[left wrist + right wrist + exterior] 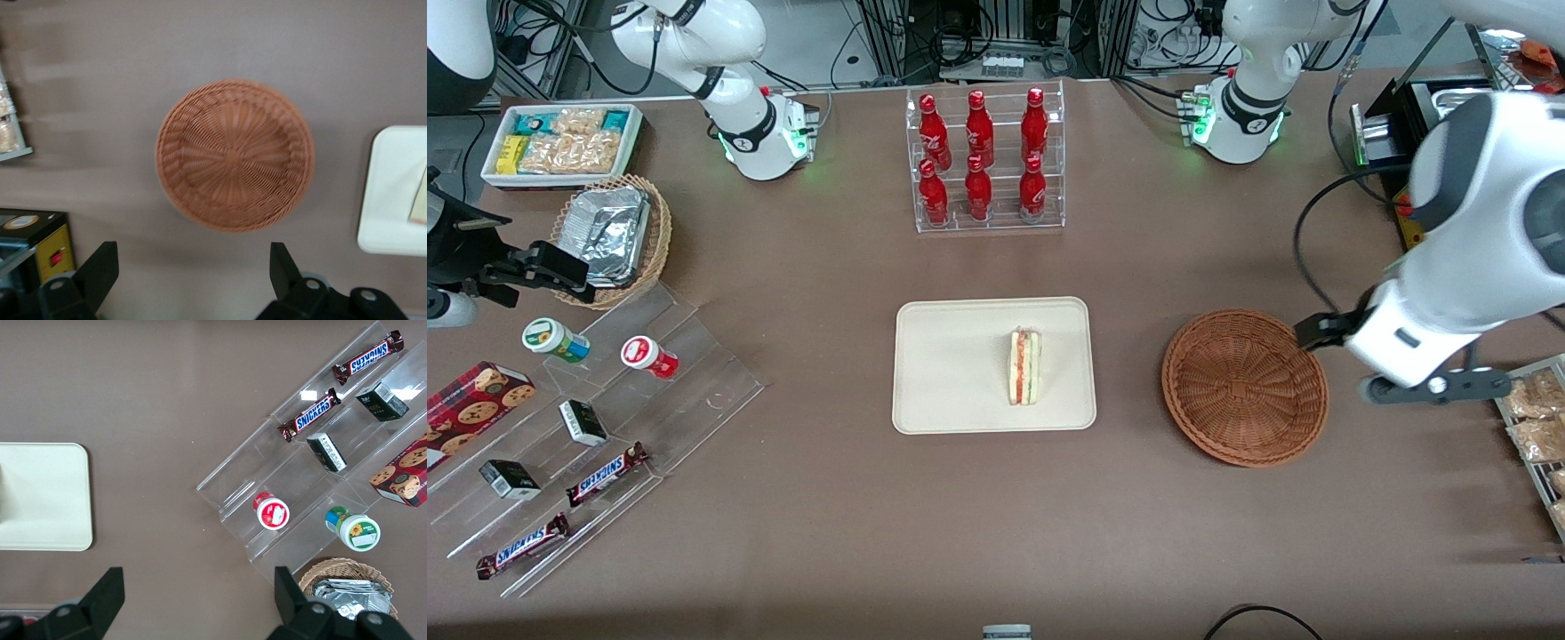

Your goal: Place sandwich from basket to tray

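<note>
Now: sandwich [1024,366] on tray [925,391], toward 3 o'clock edge; basket [1245,387] empty. Jaws of gripper [193,267] wide apart, holding nothing, above bench beside basket. Placement done.

From my station I see the gripper [187,270], spread wide with nothing between its matt black plastic fingers [99,268], hanging above the basket [235,155], a rough reddish-brown wicker weave resting on the dull, cloth-like brown table cover [800,507]. Past the basket from the gripper, the tray [951,356] looks like smooth matt cream plastic, and the sandwich [1024,366] on it shows soft pale bread. Farther off the bottles [978,156] gleam glossy red in a clear acrylic rack [1049,218]
</note>
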Robot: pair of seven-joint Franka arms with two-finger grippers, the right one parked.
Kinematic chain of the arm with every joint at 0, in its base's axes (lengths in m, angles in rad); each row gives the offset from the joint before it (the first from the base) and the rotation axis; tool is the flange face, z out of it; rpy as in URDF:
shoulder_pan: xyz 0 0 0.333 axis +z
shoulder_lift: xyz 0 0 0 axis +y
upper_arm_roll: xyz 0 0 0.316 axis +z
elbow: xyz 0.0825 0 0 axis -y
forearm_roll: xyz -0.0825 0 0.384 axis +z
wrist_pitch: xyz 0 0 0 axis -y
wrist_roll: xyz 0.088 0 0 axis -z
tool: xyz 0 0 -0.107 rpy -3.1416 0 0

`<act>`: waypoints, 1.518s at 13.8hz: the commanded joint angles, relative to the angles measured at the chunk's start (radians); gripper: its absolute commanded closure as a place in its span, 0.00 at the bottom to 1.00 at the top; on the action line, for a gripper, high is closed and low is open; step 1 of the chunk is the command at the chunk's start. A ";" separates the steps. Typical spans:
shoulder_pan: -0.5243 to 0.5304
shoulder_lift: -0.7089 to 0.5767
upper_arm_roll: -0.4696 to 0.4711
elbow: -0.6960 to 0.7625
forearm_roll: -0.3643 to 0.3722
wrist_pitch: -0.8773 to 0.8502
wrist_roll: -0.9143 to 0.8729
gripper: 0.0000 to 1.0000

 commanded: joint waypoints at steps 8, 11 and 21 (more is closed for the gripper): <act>-0.037 -0.334 0.158 -0.319 -0.131 -0.008 0.180 0.00; -0.062 -0.352 0.180 -0.308 -0.131 -0.036 0.269 0.00; -0.143 -0.358 0.238 -0.297 -0.138 -0.048 0.260 0.00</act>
